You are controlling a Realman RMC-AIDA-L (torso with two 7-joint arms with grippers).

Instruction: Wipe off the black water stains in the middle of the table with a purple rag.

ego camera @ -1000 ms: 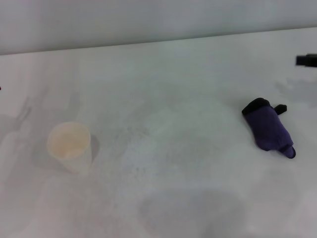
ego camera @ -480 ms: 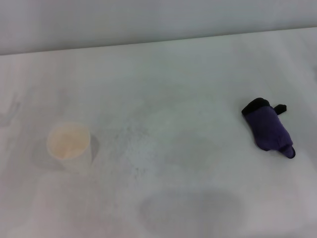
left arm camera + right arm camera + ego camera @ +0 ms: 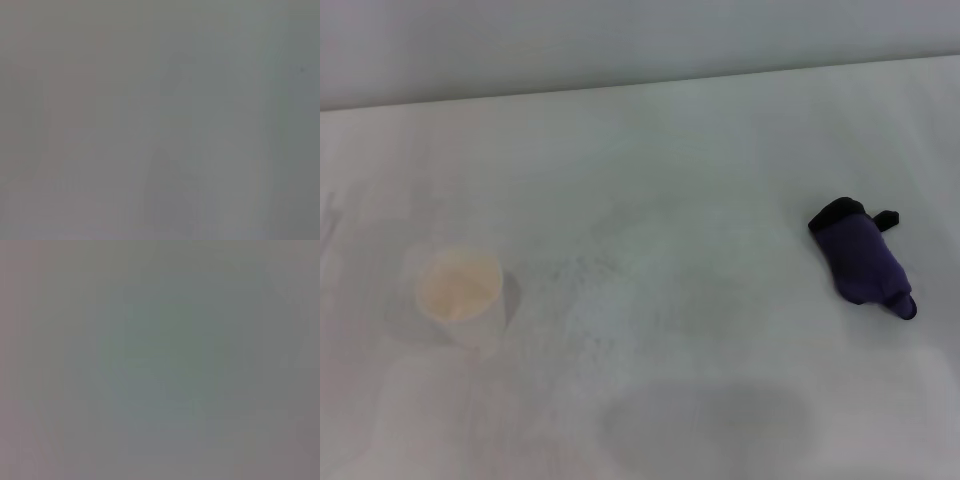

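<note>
Two objects are sitting on the white table (image 3: 650,150), and neither robot arm is showing in any view. Nearest the robot, at about six o'clock, a faint grey smudge (image 3: 705,420) is lying on the surface. Farther out, at about eight o'clock from the table's middle, a white paper cup (image 3: 460,295) is standing upright and open. Across from it, at about three o'clock and well apart from the cup, the purple rag (image 3: 863,262) is lying bunched into a lump, its black border showing at the far end. No dark blot is showing in the middle of the table, so the stains cannot be located. Both wrist views are giving only blank grey. Neither the left gripper nor the right gripper is in view, so whether their fingers are apart or together cannot be told. The rag is looking soft, light and limp; it will likely sag and fold when lifted. Pinching the raised middle of the bunch seems the surest hold.
</note>
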